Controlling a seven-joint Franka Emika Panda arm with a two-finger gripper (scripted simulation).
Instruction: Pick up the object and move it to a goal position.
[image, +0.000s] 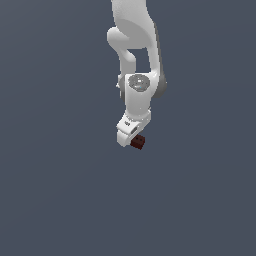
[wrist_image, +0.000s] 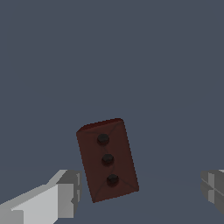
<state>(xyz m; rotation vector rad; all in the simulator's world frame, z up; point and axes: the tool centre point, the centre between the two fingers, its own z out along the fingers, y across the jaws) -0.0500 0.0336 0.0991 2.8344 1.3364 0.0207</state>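
Observation:
The object is a small dark red-brown block with three dark holes in a row in its upper face. In the wrist view it lies on the grey floor between my two fingers, nearer to one grey fingertip than to the other. My gripper is open, with its jaws wide apart, and neither pad presses on the block. In the exterior view the white gripper hangs low over the floor, and the object peeks out at its lower end.
A plain dark grey floor fills both views. The white arm comes down from the top of the exterior view.

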